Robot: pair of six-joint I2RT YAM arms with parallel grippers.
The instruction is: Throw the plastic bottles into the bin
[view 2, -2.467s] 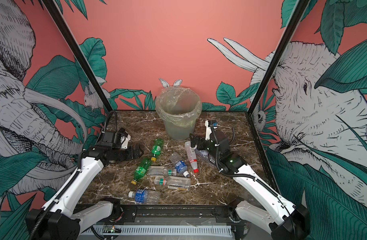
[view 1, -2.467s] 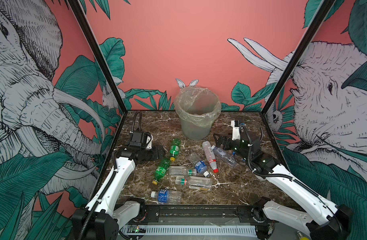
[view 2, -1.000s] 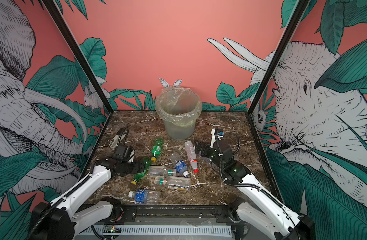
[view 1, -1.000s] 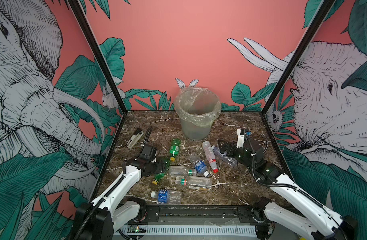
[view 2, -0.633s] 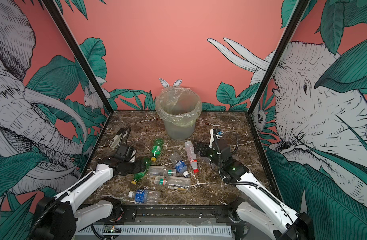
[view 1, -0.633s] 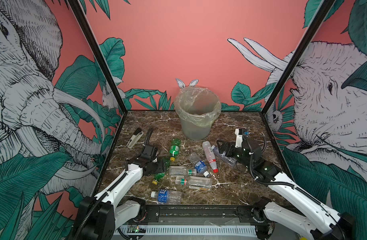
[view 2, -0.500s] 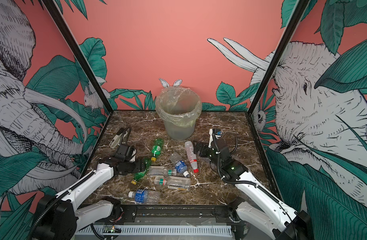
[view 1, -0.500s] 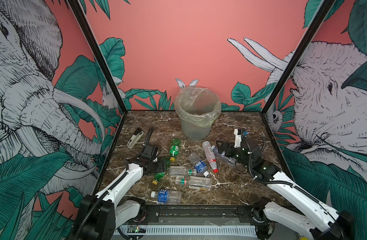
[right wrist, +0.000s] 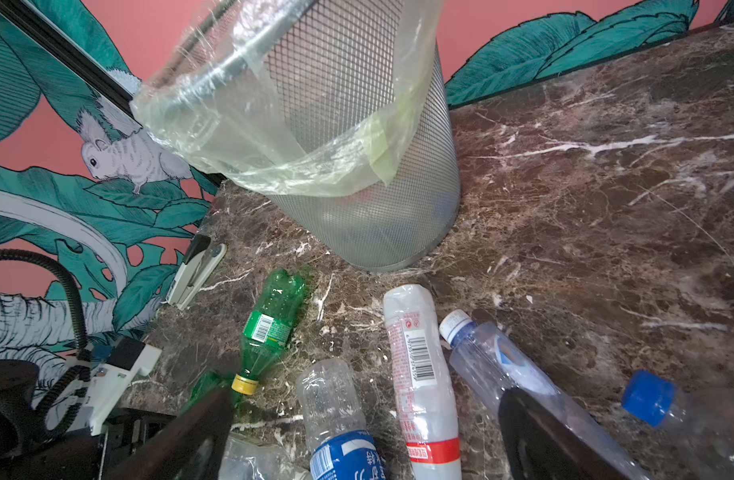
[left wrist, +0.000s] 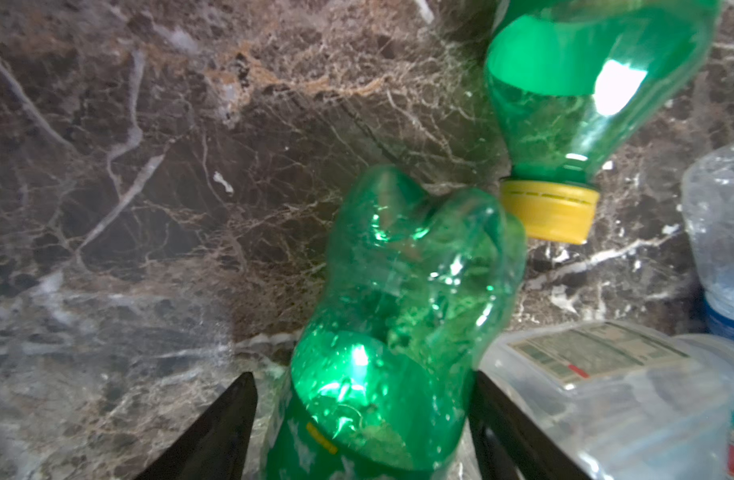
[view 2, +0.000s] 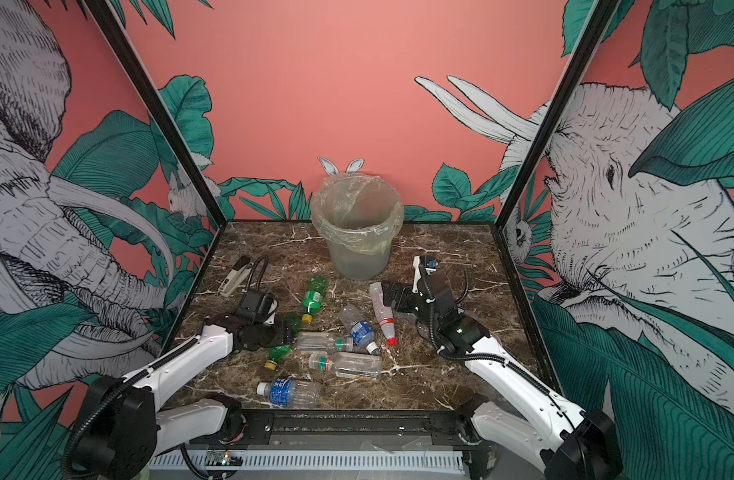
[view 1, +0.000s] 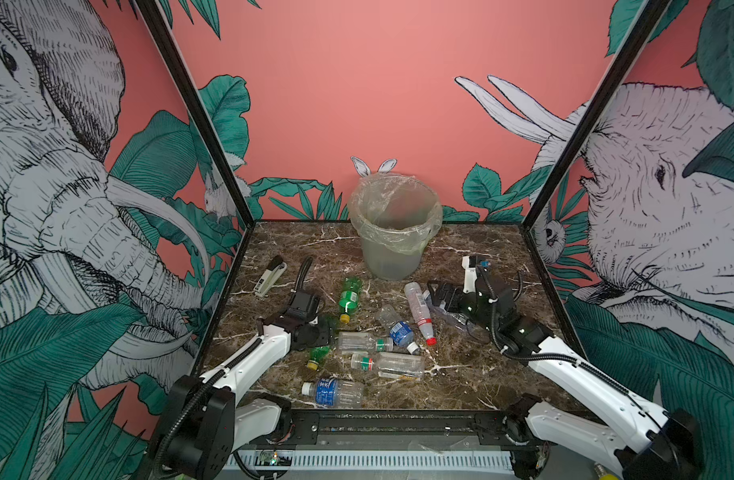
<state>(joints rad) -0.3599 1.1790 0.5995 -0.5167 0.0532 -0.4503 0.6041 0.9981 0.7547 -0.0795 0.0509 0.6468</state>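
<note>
Green dented bottle (left wrist: 407, 282) between the open jaws of the left hand (left wrist: 363, 374) (slight gap one side)

I list: table (view 1: 315, 241), polished brown marble look, white veins. Bin (right wrist: 378, 216), fine grey mesh, matt. Bag (right wrist: 240, 137) over its rim, thin crinkled clear film. Near green bottle (left wrist: 398, 311), glossy dented plastic. Far-left stapler (view 1: 269, 276), smooth white and black plastic.

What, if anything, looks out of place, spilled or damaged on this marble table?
The white-and-black stapler near the marble table's left edge is the one item that is not a bottle. Otherwise nothing stands out: the grey mesh bin with its clear liner stands upright and nothing is spilled.
</note>
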